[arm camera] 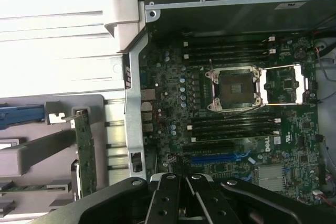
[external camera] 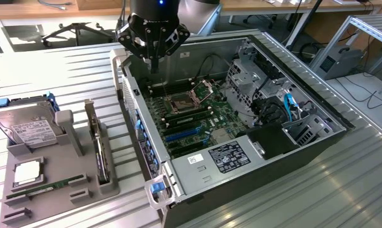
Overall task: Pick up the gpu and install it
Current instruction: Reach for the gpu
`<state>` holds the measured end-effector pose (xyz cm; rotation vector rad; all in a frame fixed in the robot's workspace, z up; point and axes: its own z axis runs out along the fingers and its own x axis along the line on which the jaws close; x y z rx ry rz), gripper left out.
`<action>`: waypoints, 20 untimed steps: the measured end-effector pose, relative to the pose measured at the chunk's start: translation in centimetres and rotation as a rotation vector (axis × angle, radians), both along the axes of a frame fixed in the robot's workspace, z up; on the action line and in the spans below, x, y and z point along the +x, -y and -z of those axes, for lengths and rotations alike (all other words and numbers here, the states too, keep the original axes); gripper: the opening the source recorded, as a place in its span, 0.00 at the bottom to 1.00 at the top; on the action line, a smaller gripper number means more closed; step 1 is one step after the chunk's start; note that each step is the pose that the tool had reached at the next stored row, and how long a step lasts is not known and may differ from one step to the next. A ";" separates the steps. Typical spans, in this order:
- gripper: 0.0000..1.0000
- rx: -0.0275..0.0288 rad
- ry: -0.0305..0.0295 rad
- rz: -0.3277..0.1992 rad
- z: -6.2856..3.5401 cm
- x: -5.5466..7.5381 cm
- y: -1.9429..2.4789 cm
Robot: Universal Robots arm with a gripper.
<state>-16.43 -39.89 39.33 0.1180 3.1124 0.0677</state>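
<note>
**A:** Where was the gpu (external camera: 101,152)?

**B:** In the gray holder (external camera: 59,159) at the exterior view's left, just beside the computer case (external camera: 305,78). It stood on its long edge in a slot at the holder's right side, faces upright.

**A:** And its long axis?

**B:** It ran far to near, roughly along the case's left wall. The silver bracket end pointed to the far side.

**A:** What else sat in that holder?

**B:** A hard drive (external camera: 27,127) with a white label in the far-left cradle, a processor (external camera: 27,172) nearer, and a green memory stick (external camera: 45,186) standing on its long edge toward the near side.

**A:** The case?

**B:** It lay open on its side. Inside were the motherboard (external camera: 207,116) with its processor socket (external camera: 181,102) uncovered, blue expansion slots (external camera: 180,136) nearer, and a labelled power supply (external camera: 232,156) at the near end.

**A:** And the gripper (external camera: 154,66)?

**B:** It hung over the far-left corner of the case, fingers pressed together and pointing down, with nothing between them, well apart from the gpu.
</note>
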 end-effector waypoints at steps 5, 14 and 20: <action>0.11 0.0000 0.0000 0.000 0.00 -0.2 0.00; 0.11 0.0000 0.0000 0.000 0.00 -0.7 0.00; 0.11 0.0000 0.0000 0.000 0.00 -1.0 0.00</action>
